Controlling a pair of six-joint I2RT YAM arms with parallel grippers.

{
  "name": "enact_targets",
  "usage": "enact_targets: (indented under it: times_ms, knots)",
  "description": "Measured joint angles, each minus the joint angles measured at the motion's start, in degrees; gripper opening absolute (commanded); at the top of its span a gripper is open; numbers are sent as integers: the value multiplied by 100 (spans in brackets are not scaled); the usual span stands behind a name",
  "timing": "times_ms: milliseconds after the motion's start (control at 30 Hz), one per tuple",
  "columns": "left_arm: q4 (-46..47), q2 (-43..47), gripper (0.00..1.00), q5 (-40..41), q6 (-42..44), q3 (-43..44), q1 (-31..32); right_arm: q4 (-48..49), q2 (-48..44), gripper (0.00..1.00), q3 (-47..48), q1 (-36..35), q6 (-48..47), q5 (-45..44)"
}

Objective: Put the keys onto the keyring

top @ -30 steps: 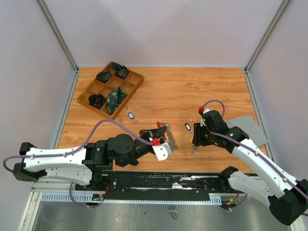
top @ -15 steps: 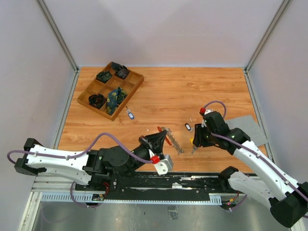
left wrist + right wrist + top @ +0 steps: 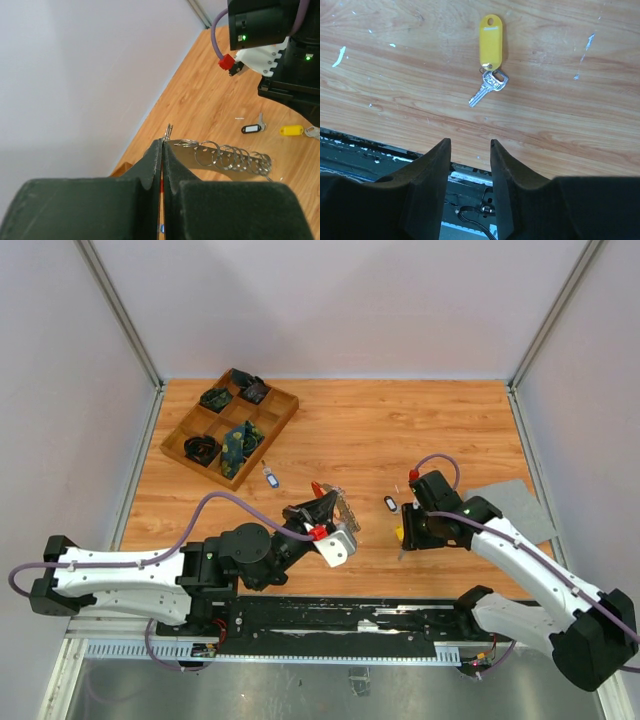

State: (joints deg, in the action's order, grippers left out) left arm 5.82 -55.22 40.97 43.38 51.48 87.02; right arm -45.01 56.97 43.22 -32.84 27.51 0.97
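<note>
On table [image 3: 570,125] — yellow key [image 3: 490,55] (lettering unreadable)

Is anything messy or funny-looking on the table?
Nothing looks broken, but things lie scattered: a yellow-tagged key and a black-tagged key on the right, and a blue-tagged key alone beside the wooden tray.

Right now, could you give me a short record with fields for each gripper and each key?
left gripper: shut on the keyring
right gripper: open, empty, near the yellow-tagged key
yellow-tagged key: flat on the table, not on the keyring
black-tagged key: loose on the table
blue-tagged key: on the table beside the wooden tray
</note>
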Motion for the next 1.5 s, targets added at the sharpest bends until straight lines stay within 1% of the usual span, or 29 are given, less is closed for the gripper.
enact_targets:
  times_ms: [100,200,367,467,600,967,1200,1500]
  knots:
    - [-50,-11,0,-57,-120,20,-61,90,234,34,0,0,155,-15]
    - [-81,-70,1,-94,-186,26,-74,352,339,33,-4,0,450,-114]
    - [-168,-136,1,-146,-267,26,-153,595,560,37,-46,-199,1187,-699]
    - [-166,-133,0,-212,-321,26,-229,616,719,39,-83,-396,1447,-887]
    - [-166,-133,0,-249,-369,26,-282,649,1054,40,-81,-640,1731,-1180]
    - [-166,-133,1,-271,-380,26,-323,708,2229,38,44,-1021,1906,-1902]
    - [-166,-133,0,-273,-380,26,-332,870,2452,38,129,-1023,1902,-2063]
    - [-166,-133,1,-271,-378,26,-334,1036,2747,31,181,-1023,1878,-2225]
